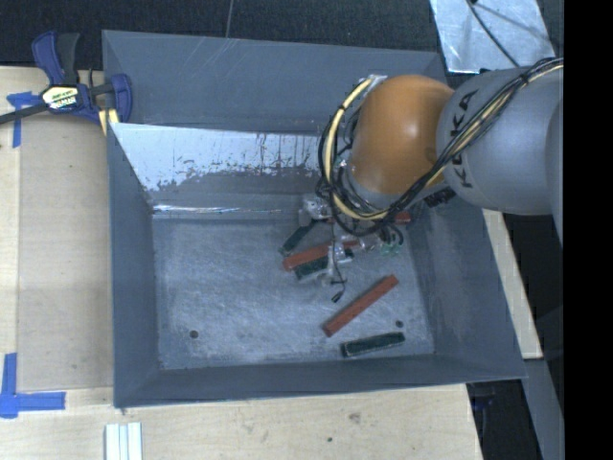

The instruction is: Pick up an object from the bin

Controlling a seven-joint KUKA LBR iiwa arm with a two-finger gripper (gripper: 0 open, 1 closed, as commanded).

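Camera view: claw (335, 268) (grip state, cannot tell) above red and green sticks (306, 258) at bin (131, 276) centre, open floor leftward, arm (508, 147) marked KUKA.

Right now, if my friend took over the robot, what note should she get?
Gripper: low in the middle of the bin, among a short red-brown piece and dark green bits. Can't tell if it grips anything.
Nearby: long red-brown stick; dark bar by the near wall.
Done: the arm is down in the bin.
Left: get one thing and lift it out.
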